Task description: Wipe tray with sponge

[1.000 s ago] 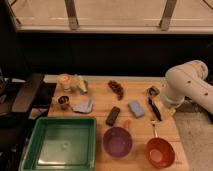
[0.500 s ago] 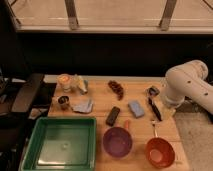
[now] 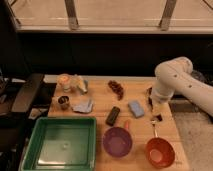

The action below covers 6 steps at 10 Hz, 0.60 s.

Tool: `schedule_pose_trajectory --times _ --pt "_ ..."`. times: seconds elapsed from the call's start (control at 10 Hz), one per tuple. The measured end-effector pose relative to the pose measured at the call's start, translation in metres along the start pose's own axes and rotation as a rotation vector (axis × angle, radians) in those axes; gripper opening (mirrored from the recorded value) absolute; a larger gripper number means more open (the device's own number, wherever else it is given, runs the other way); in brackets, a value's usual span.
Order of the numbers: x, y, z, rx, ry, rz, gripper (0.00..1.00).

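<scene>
Tray (image 3: 62,121) nearest, at front left of wooden table (image 3: 100,97): green, raised rim, flat floor in view. Counted: one. Alongside to right, purple bowl (image 3: 117,141) and orange bowl (image 3: 160,152); two bowls in all. Small utensil (image 3: 155,125) just behind orange bowl, kind not determinable. Mid-table, black bar (image 3: 113,115), one. Sponge (image 3: 135,108) just right of bar and apart from it: light blue, rectangular, lying flat on table, well apart from tray. Counted: one sponge. Judged light, soft and compressible, unlikely to slip between pads, but liable to squash and tilt if pinched at a corner. Best taken from above, across the narrow width at mid-length, leaving underside free for wiping. Grey-blue cloth (image 3: 83,106) left of bar, one; not to be mistaken for sponge. Small dark cup (image 3: 64,102) beside cloth, one. Further back, orange-topped container (image 3: 64,81) and dark reddish cluster (image 3: 117,88), identity not determinable. Gripper (image 3: 151,100) over right side of table, near sponge but not touching, below white arm (image 3: 172,75); jaws released and spread wide, nothing seen held.
</scene>
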Motion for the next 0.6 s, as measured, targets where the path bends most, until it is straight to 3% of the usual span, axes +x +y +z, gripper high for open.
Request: schedule_pose_trajectory --times 0.1,0.3,0.4,0.6 --pt "-0.01 -0.015 0.014 -0.028 -0.029 0.056 0.65" --pt "-0.01 -0.025 0.029 -0.047 -0.089 0.203 0.65" --pt "-0.008 -0.026 0.032 -0.049 -0.111 0.244 0.65" --pt "-0.011 -0.028 0.033 -0.047 -0.123 0.256 0.65"
